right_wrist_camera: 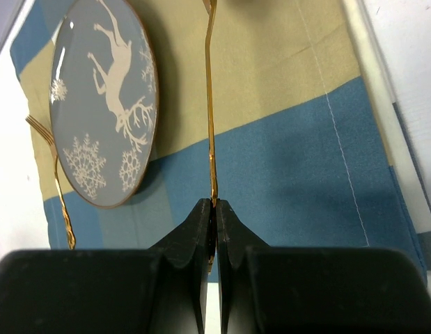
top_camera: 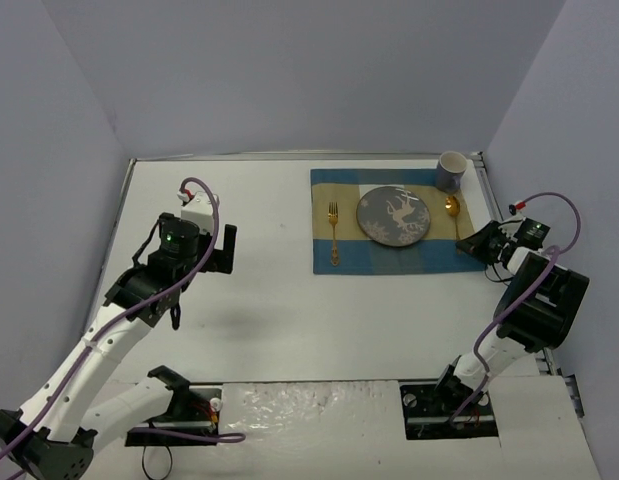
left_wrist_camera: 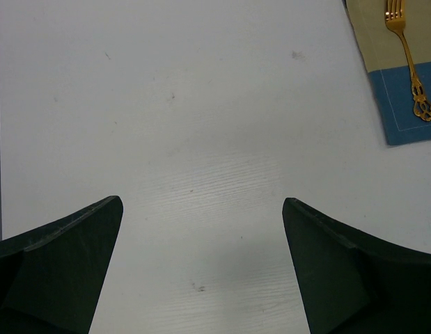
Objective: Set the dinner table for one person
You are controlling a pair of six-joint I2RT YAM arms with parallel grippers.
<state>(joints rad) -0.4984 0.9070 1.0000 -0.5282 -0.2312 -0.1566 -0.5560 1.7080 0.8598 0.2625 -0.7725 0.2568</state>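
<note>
On the white dinner table [top_camera: 269, 300] lies a blue-and-tan placemat [top_camera: 341, 258]. On it are a grey plate with a white deer [top_camera: 393, 215], a gold fork [top_camera: 334, 235] to its left and a gold spoon [top_camera: 454, 215] to its right. My right gripper [top_camera: 479, 243] is shut on the end of the spoon's handle. In the right wrist view the spoon [right_wrist_camera: 212, 104] runs straight out from the gripper [right_wrist_camera: 215, 203], beside the plate [right_wrist_camera: 104, 104]. My left gripper [top_camera: 227, 250] hangs open over bare table [left_wrist_camera: 201, 104], its jaws wide with nothing between them [left_wrist_camera: 201, 202].
A grey-blue mug [top_camera: 450, 170] stands at the placemat's far right corner. The fork [left_wrist_camera: 409, 62] and a placemat corner [left_wrist_camera: 403, 118] show at the top right of the left wrist view. Purple walls close in the table on three sides.
</note>
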